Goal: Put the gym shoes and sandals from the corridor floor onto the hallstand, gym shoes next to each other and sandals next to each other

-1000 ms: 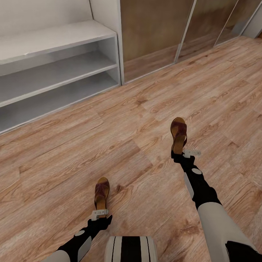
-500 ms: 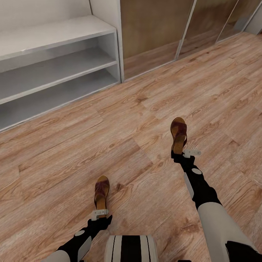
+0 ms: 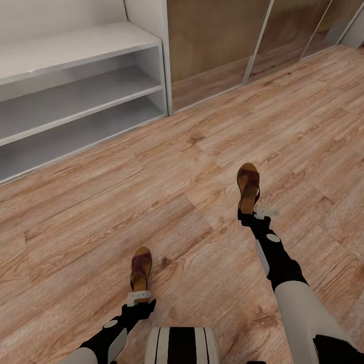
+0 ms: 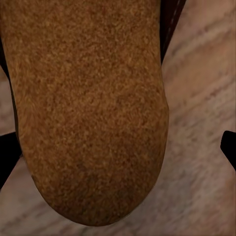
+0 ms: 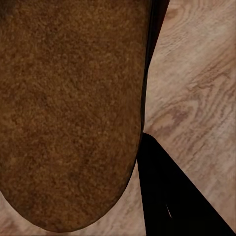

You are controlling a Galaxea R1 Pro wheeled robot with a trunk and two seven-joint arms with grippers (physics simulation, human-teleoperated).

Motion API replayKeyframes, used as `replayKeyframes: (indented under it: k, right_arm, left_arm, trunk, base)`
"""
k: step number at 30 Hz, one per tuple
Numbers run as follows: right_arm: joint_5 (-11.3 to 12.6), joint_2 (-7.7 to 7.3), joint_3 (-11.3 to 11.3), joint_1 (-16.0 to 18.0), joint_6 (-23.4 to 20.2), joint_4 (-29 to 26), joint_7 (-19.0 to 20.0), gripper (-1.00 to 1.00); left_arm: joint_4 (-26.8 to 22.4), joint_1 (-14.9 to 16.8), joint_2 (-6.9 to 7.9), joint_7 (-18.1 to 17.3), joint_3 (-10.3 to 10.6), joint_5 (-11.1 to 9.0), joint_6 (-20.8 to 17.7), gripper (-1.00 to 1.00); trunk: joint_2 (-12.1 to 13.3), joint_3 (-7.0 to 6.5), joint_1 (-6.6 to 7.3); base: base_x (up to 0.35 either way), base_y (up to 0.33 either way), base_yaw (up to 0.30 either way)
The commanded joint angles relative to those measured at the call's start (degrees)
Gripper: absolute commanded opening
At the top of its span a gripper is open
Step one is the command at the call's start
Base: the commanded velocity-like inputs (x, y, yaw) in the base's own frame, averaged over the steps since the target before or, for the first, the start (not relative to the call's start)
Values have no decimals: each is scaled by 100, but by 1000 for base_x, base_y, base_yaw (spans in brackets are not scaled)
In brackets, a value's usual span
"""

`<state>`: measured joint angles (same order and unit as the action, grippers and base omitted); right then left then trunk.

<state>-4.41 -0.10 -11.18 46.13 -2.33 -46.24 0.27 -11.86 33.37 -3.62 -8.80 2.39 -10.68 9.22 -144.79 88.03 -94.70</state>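
Note:
Two brown sandals are at my grippers, toes pointing away from me. My left gripper (image 3: 140, 299) is open around the left sandal (image 3: 141, 267), whose tan footbed (image 4: 88, 108) lies between dark fingers (image 4: 6, 160) in the left wrist view. The right sandal (image 3: 248, 184) sits in my right gripper (image 3: 248, 215), shut on its heel; its footbed (image 5: 69, 108) lies beside one finger (image 5: 172, 196) in the right wrist view. The pale hallstand (image 3: 76, 50), with two bare open shelves, stands at the far left. The gym shoes are out of view.
Brown sliding doors with metal frames (image 3: 217, 45) line the back wall right of the hallstand. A wide stretch of wood floor lies between me and the shelves. My own trunk (image 3: 182, 346) fills the lower middle of the head view.
The whole head view has shifted slightly, so hallstand and floor sit a little higher in the picture. Both arms and their sandals keep the same places relative to me.

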Motion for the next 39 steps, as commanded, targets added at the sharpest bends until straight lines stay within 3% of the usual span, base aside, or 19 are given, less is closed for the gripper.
replayKeyframes:
  k: [1, 8, 9, 39]
  right_arm:
    - [-26, 2, -7, 1, -23, -7, -9, -100]
    - [-26, 2, -7, 1, -25, -7, -9, -100]
    - [-27, 2, -7, 1, -25, -7, -9, -100]
    - [-29, 2, -7, 1, -22, -7, -9, -100]
  left_arm:
    - [8, 3, 1, -17, 25, -57, 18, 100]
    - [8, 3, 5, -17, 25, -57, 18, 100]
    - [8, 3, 7, -17, 25, -57, 18, -100]
    - [8, 3, 10, -17, 25, -57, 18, -100]
  trunk:
    - [-1, 3, 0]
    - [-1, 3, 0]
    - [-1, 3, 0]
    - [-1, 3, 0]
  base:
    - [27, 0, 0]
    - [7, 0, 0]
    - [0, 0, 0]
    - [0, 0, 0]
